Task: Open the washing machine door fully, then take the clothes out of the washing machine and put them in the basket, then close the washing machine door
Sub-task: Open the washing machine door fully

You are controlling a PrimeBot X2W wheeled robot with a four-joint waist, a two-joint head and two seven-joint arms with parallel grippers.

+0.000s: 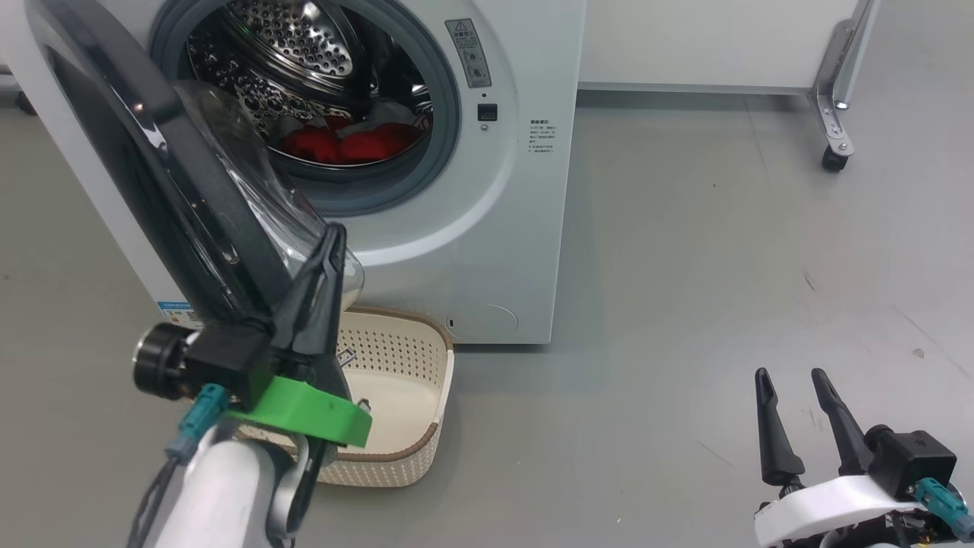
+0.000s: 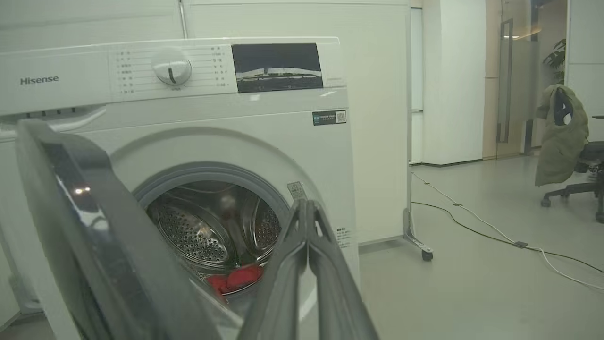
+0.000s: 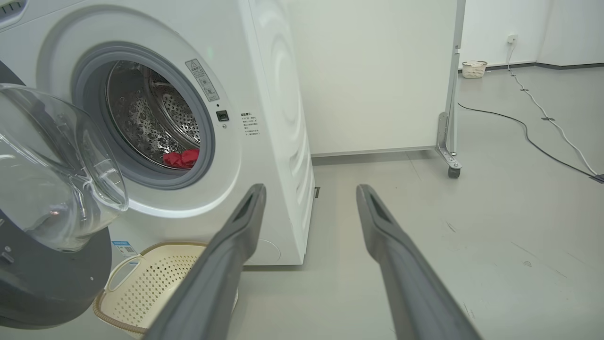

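The left claw (image 1: 333, 237), its 2 fingers pressed together, is sitting against the round black-ringed glass door (image 1: 205, 175). Beyond it, bright red fabric clothes (image 1: 342, 143) are lying in the white washing machine (image 1: 494, 228). A cream perforated plastic basket (image 1: 445, 365) is sitting beneath, and the right claw (image 1: 790, 377) is gaping empty, well apart.

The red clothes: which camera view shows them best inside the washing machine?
The head view: the red clothes lie wide and bright in the steel drum, nothing before them. The left wrist view shows them dim and smaller. The right wrist view shows a small red patch.
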